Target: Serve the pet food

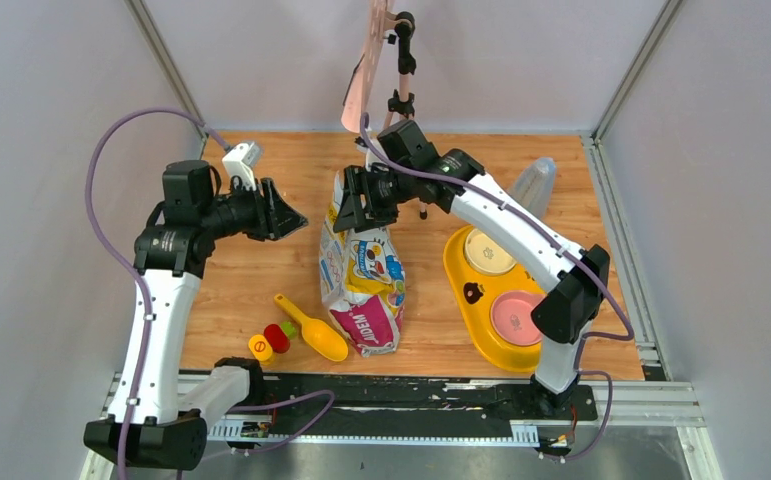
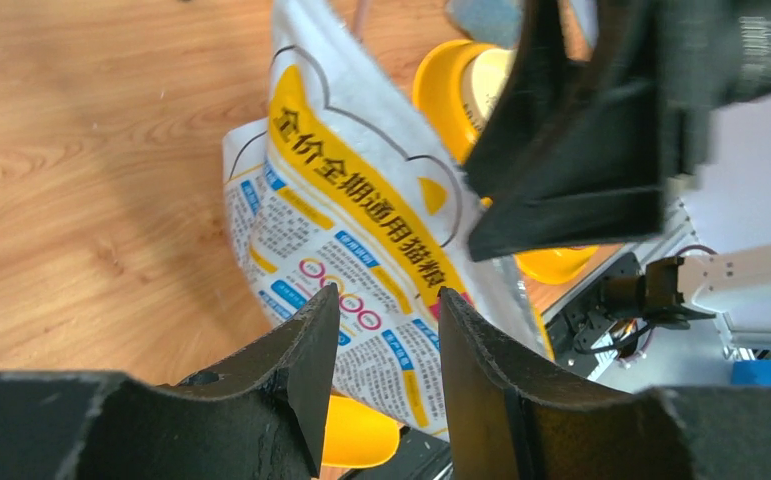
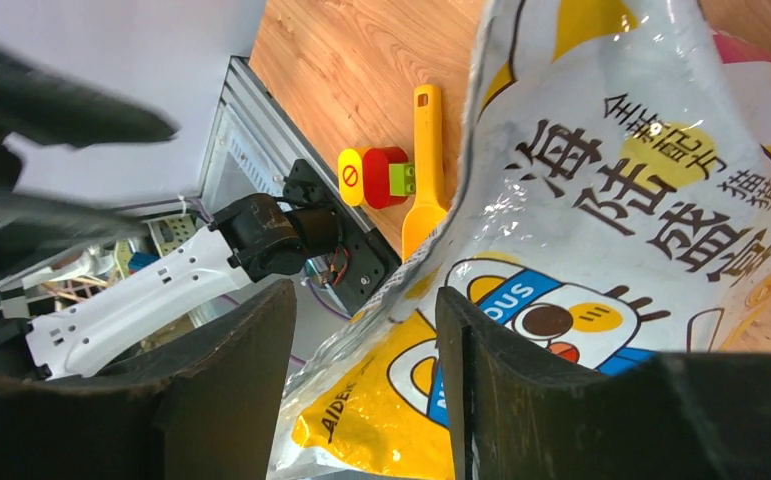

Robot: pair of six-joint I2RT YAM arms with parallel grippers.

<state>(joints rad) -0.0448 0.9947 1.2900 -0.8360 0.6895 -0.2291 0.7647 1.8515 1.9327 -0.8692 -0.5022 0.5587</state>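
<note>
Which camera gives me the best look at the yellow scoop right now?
Top external: the yellow scoop lies in full view beside the bag. Right wrist shows its handle, with the bowl partly behind the bag. Left wrist shows only a yellow patch under the bag, possibly the scoop.

One printed bag (image 1: pixel 361 290), one yellow scoop (image 1: pixel 311 328), one grey cup (image 1: pixel 533 185) — and one yellow feeder tray (image 1: pixel 461 275) holding two round bowls (image 1: pixel 488 252).

We see a printed bag (image 1: pixel 363 285) on the wooden table (image 1: pixel 251 270), with a yellow scoop (image 1: pixel 313 328) lying just left of its base. Small red, yellow and green blocks (image 1: pixel 273 339) sit by the scoop's handle. To the bag's right lies a yellow feeder (image 1: pixel 461 285) holding a cream bowl (image 1: pixel 489 252) and a pink bowl (image 1: pixel 517 318).
</note>
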